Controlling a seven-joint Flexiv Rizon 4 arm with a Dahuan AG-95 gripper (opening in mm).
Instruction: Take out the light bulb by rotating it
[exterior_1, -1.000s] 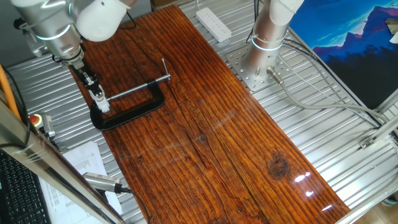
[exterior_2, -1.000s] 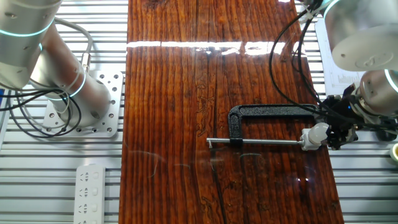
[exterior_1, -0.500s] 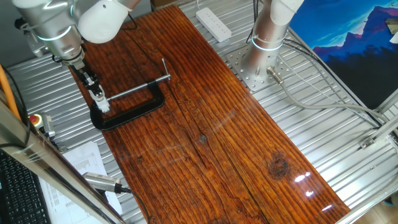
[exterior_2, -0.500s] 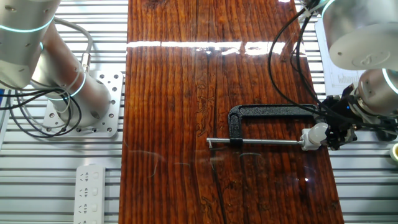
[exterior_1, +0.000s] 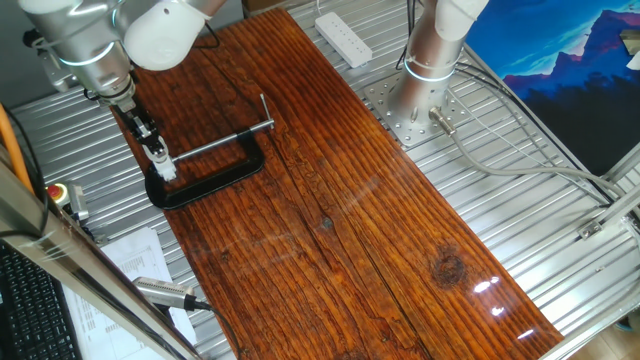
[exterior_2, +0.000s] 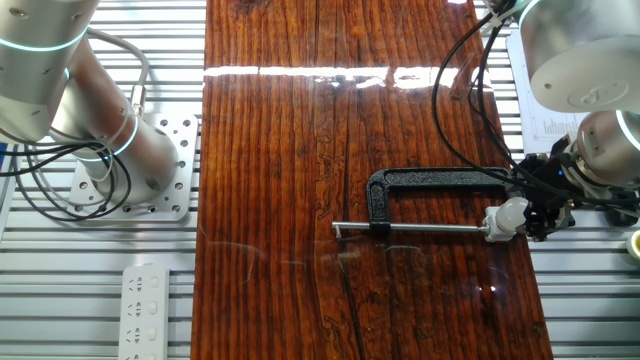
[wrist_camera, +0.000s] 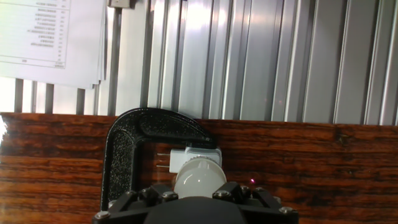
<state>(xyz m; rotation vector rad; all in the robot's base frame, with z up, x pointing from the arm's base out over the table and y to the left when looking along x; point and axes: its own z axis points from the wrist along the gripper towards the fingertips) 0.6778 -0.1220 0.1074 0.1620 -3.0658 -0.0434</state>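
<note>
No change vs. a sec ago: my hand (exterior_2: 528, 220) sits at the light bulb (wrist_camera: 198, 177) by the C-clamp (exterior_2: 425, 185); can't tell if pinching. Bulb not out yet.

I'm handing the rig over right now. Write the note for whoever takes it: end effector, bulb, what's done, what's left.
End effector: at the small frosted white light bulb by the table's edge; the hand view's housing hides the fingers, so grip is unconfirmed.
Bulb: seated in the small white socket, held by the black C-clamp on the dark wooden tabletop.
Done: approach only.
Left: confirm grip, rotate the bulb free, lift it away.
</note>
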